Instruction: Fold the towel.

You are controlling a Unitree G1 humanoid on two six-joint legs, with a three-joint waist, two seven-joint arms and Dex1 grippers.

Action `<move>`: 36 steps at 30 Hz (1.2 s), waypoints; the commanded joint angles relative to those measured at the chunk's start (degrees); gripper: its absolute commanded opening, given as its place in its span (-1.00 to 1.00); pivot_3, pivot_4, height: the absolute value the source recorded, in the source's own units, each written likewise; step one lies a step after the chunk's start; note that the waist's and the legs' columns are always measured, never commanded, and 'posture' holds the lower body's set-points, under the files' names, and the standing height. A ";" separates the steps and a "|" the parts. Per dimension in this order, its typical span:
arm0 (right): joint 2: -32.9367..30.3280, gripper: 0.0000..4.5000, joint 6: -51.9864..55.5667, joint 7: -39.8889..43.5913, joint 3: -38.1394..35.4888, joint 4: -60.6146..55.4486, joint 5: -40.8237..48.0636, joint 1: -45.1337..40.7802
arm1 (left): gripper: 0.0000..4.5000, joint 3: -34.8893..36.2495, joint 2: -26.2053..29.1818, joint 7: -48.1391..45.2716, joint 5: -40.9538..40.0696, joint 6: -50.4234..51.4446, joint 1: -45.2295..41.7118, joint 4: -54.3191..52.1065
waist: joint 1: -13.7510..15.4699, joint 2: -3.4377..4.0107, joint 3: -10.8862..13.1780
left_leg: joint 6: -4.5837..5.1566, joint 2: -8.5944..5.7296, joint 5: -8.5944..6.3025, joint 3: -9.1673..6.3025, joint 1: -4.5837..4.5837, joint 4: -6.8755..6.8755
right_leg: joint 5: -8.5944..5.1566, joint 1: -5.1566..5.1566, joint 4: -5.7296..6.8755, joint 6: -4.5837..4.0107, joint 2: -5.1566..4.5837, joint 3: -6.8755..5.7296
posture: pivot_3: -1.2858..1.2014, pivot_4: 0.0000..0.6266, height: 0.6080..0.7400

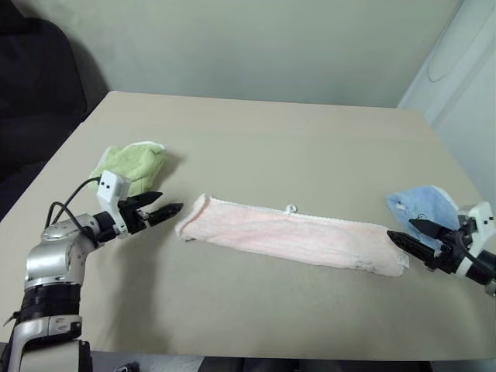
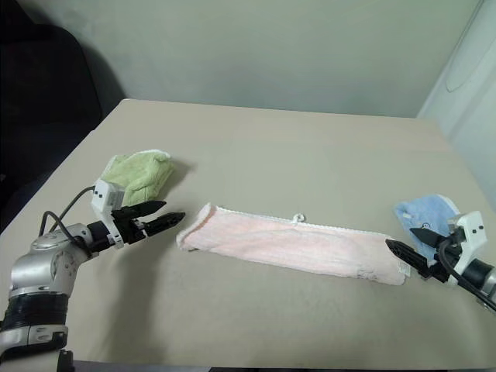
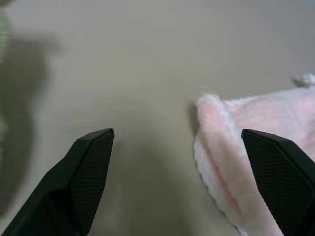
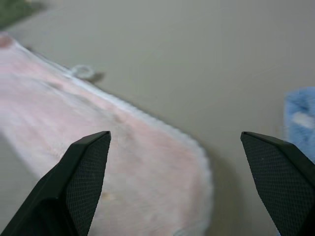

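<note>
The pale pink towel point(image 1: 291, 236) lies flat on the tan table point(image 1: 271, 147) as a long folded strip, its white trim and small loop tag point(image 1: 291, 208) along the far edge. My left gripper point(image 1: 169, 208) hovers open just off the strip's left end point(image 3: 216, 142), holding nothing. At the strip's right end point(image 4: 162, 177) my right gripper point(image 1: 404, 235) is also open and empty, a little above the cloth. The wrist views show each pair of black fingertips point(image 3: 91, 167) spread wide apart.
A small light green cloth point(image 1: 133, 165) lies bunched behind my left gripper. A light blue cloth point(image 1: 422, 204) sits just behind my right gripper near the table's right edge. A dark chair point(image 1: 35, 85) stands at the far left.
</note>
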 commanded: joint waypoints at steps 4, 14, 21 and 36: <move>2.05 0.98 10.03 -4.67 -10.46 -6.05 15.03 5.20 | 1.00 2.04 -0.42 -0.30 -5.10 2.93 2.76 -10.11 | 0.02 -0.02 0.01 | 0.02 -0.02 -0.03 -0.02 -0.05 0.00 | -0.16 -0.01 -0.01 0.08 0.00 0.02 | 0.03 -0.52 1.00; 6.02 0.98 15.89 -14.43 -16.52 -6.94 31.45 13.59 | 1.00 0.46 -1.37 0.07 -7.31 4.95 6.38 -15.87 | -0.21 -0.05 0.00 | 0.01 0.01 -0.16 -0.01 -0.10 -0.02 | -0.44 -0.13 0.00 0.14 0.01 0.05 | 0.03 -0.52 1.00; 11.58 0.98 15.37 -29.76 -12.35 -7.60 43.21 16.45 | 1.00 -0.81 -4.11 1.41 -9.67 7.28 7.18 -21.10 | -0.22 -0.10 -0.03 | 0.07 0.00 -0.22 -0.04 -0.15 -0.03 | -0.63 -0.15 0.00 0.10 0.00 0.06 | 0.03 -0.52 1.00; 14.29 0.98 7.35 -47.30 -2.26 -6.48 58.58 21.15 | 1.00 -1.70 -5.76 3.46 -11.82 9.01 9.72 -25.55 | -0.29 -0.08 -0.09 | 0.03 0.03 -0.42 -0.05 -0.20 -0.06 | -0.72 -0.25 0.01 0.20 0.00 0.07 | 0.03 -0.52 1.00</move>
